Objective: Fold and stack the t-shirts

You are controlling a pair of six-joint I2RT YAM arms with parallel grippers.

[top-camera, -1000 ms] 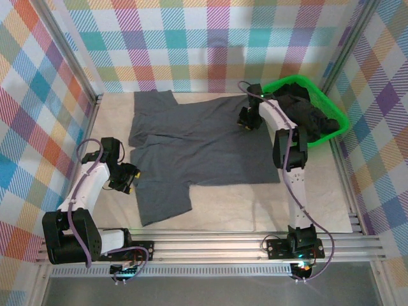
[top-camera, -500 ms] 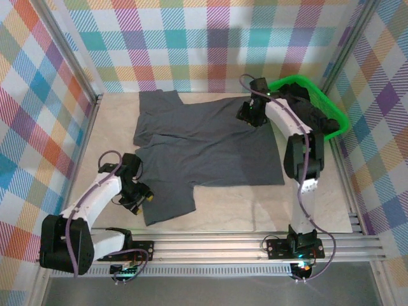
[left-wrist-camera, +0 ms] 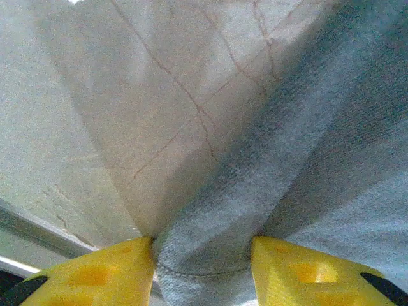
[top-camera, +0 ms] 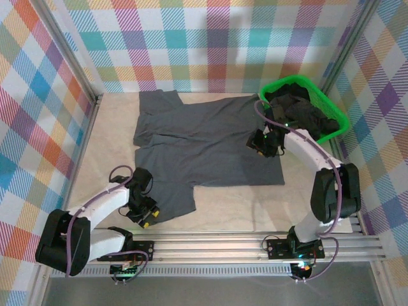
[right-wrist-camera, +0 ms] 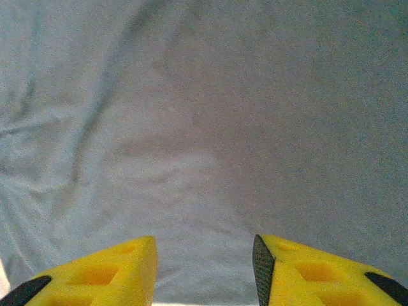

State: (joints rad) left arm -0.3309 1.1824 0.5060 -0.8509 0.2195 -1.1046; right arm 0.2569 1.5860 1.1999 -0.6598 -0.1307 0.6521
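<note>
From above, the slate blue-grey t-shirt (top-camera: 204, 143) lies spread flat on the table (top-camera: 255, 207), with the left gripper (top-camera: 145, 213) at its near sleeve, the right gripper (top-camera: 262, 143) over its right part, and dark t-shirts (top-camera: 303, 115) heaped in the green basket (top-camera: 338, 121). The left wrist view has the yellow fingers (left-wrist-camera: 95, 274) closing on a bunched edge of the cloth (pale table beyond). In the right wrist view the fingers (right-wrist-camera: 319, 271) stand apart well above flat cloth, nothing between them.

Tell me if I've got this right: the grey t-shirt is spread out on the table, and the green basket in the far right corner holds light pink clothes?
Not quite. The clothes in the green basket are black or very dark, not light pink; the top external view shows this. The rest holds: the grey t-shirt lies spread on the table, and the basket sits in the far right corner.
</note>
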